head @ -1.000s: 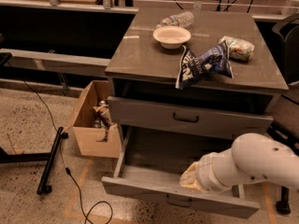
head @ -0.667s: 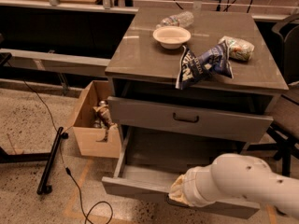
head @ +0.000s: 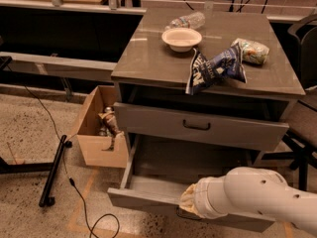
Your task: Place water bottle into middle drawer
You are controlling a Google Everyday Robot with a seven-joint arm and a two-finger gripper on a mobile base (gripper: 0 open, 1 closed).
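- Gripper: nearest the viewer, at the end of the white arm, below and in front of the table, against the front wall of the pulled-out drawer. The wrist hides the jaws, so it cannot be told whether they are apart or closed. No object is seen in them. Over the last second the wrist has slid from above the drawer's inside, leftward and down, to this front wall.
- Middle drawer: under the table, drawn well out towards the viewer and standing where it stood a second ago. Opening appears complete.
- Topmost drawer front: directly beneath the table's top, only slightly out.
- Cardboard box: on the floor at the table's left side.
- Chip bag: at the table's near edge. The white bowl is further back on the table.
- Water bottle: lying at the table's far edge, unmoved. The pick has not begun, and the arm stays low at the front of the open drawer.
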